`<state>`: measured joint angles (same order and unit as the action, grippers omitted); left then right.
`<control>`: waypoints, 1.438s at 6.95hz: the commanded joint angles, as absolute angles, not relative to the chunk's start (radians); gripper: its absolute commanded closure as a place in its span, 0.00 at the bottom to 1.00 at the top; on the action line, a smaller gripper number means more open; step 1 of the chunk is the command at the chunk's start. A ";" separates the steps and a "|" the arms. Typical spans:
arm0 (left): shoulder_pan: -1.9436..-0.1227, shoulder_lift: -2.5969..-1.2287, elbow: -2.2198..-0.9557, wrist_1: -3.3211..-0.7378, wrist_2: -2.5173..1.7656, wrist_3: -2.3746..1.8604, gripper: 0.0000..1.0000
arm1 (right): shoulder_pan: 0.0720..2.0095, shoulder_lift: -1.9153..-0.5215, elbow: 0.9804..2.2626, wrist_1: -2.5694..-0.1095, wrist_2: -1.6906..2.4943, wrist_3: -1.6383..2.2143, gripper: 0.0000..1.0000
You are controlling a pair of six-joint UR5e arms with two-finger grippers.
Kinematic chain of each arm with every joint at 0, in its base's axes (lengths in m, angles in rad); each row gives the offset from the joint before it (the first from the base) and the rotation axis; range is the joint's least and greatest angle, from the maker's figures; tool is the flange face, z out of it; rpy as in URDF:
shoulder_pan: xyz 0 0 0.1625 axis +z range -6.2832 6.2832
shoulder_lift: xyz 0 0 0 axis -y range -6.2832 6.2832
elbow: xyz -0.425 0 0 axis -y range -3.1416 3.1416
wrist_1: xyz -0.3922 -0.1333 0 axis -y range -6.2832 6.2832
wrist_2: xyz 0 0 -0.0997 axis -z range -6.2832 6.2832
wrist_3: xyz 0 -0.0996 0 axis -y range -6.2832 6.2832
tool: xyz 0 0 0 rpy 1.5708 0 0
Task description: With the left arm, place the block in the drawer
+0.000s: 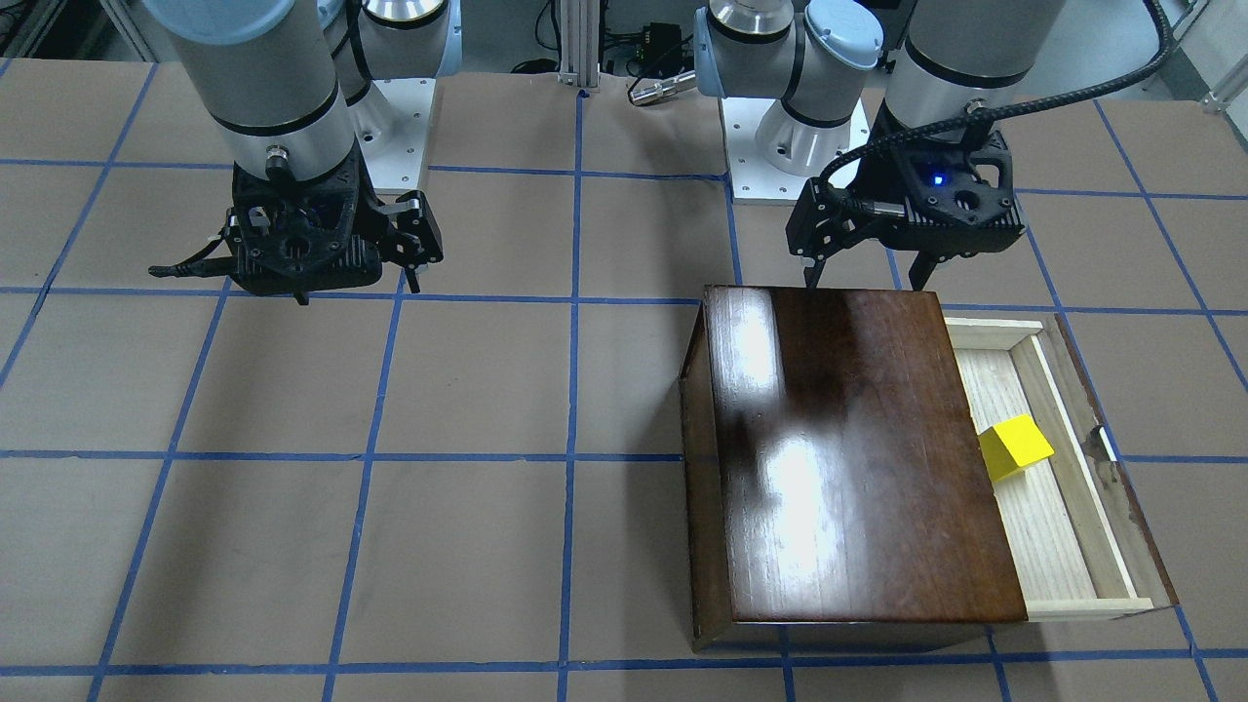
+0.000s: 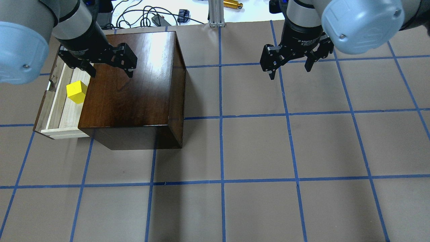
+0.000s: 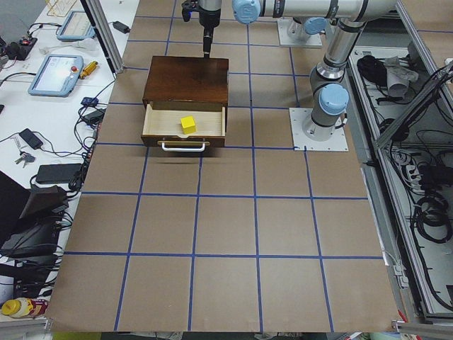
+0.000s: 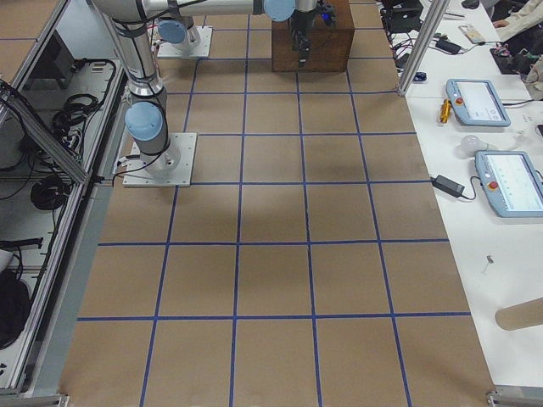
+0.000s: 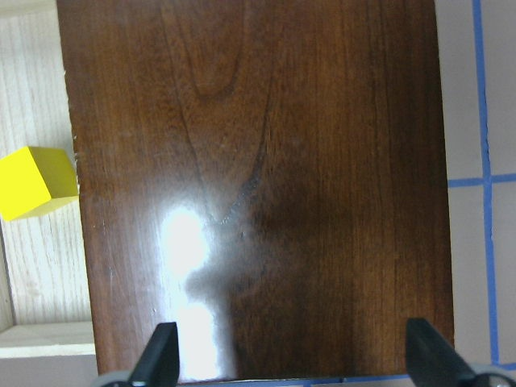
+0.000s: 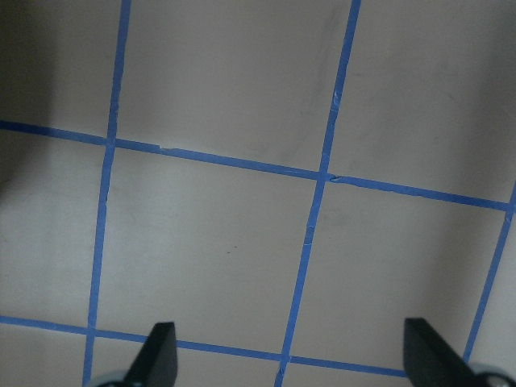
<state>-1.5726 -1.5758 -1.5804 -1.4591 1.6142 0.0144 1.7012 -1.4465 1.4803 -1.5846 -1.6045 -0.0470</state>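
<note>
Now the block [image 1: 1014, 447] lies inside the pulled-out drawer [image 1: 1048, 531] at the right of the front-facing view, on its pale floor close to the dark wooden box [image 1: 838, 448]. The left gripper [image 1: 865, 278] hangs above the box's upper edge, spread wide and holding nothing. The right gripper [image 1: 351, 283] hovers over the surface [image 1: 468, 546] at upper left, also wide and empty.

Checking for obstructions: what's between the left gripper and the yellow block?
Only the glossy top of the box and bare drawer floor, in the overhead view.
</note>
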 commanded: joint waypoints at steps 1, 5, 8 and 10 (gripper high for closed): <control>-1.575 -1.562 -1.580 -1.466 1.603 -0.017 0.00 | 1.701 -1.447 1.480 -1.585 -1.605 -0.046 0.00; -1.565 -1.546 -1.578 -1.521 1.556 -0.012 0.00 | 1.701 -1.447 1.480 -1.585 -1.605 -0.048 0.00; -1.566 -1.546 -1.578 -1.528 1.562 -0.008 0.00 | 1.701 -1.447 1.480 -1.585 -1.605 -0.046 0.00; -1.565 -1.548 -1.580 -1.528 1.562 -0.005 0.00 | 1.701 -1.447 1.480 -1.585 -1.605 -0.046 0.00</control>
